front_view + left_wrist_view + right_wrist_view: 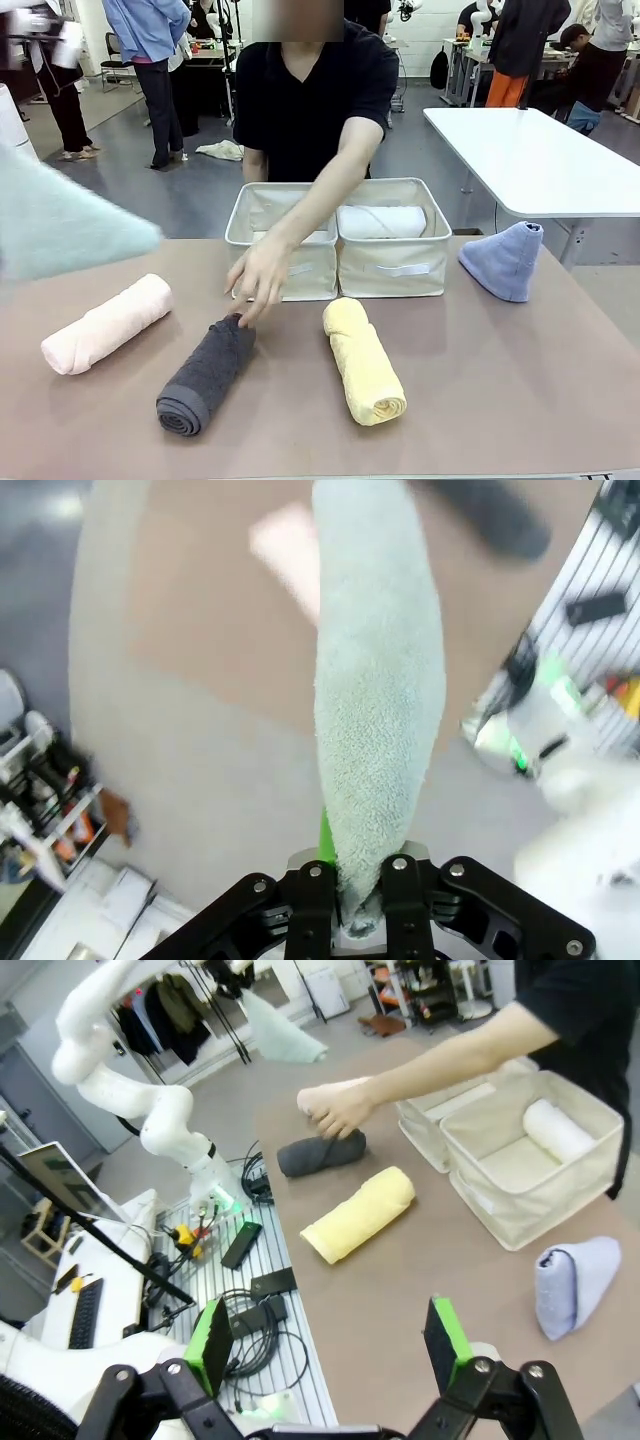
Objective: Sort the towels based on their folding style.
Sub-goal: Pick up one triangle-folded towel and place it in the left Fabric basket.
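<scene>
Mint towel [378, 710] clamped between left fingers [312, 905]; right fingers [210, 1345] apart.

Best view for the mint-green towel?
Left wrist view: the mint-green towel runs up the middle of the frame, its end pinched in the left tool. The front view catches a blurred part of it at the left edge. The right wrist view has it small and far off, held in the air.
</scene>
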Robot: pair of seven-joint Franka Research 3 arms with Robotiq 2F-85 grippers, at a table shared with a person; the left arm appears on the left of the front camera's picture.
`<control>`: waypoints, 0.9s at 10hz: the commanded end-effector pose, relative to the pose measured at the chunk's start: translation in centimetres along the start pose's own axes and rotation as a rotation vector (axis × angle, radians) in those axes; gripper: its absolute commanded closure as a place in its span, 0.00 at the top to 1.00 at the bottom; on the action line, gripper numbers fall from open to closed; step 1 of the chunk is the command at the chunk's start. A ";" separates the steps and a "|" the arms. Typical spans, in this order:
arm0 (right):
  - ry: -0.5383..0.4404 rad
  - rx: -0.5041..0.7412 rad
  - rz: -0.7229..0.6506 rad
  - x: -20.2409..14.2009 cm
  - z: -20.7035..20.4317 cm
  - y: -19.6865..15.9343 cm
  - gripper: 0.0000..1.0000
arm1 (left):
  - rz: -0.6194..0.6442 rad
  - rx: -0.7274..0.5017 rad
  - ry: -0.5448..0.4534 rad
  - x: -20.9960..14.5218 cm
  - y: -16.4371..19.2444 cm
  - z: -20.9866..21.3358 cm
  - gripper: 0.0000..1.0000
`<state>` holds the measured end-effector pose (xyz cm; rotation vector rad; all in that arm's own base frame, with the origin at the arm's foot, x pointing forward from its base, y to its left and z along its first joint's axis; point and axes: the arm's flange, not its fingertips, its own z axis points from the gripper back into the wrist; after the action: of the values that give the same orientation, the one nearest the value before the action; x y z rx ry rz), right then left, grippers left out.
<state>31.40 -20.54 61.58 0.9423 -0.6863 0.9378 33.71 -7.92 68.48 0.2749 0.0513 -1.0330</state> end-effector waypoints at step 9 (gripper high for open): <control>-0.014 0.005 0.003 0.0 0.1 0.0 1.00 | 0.046 0.114 -0.079 -14.6 -0.3 -2.4 0.15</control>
<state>31.40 -20.55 61.57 0.9422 -0.6862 0.9372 26.12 5.08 68.87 0.3490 -0.0486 -1.0122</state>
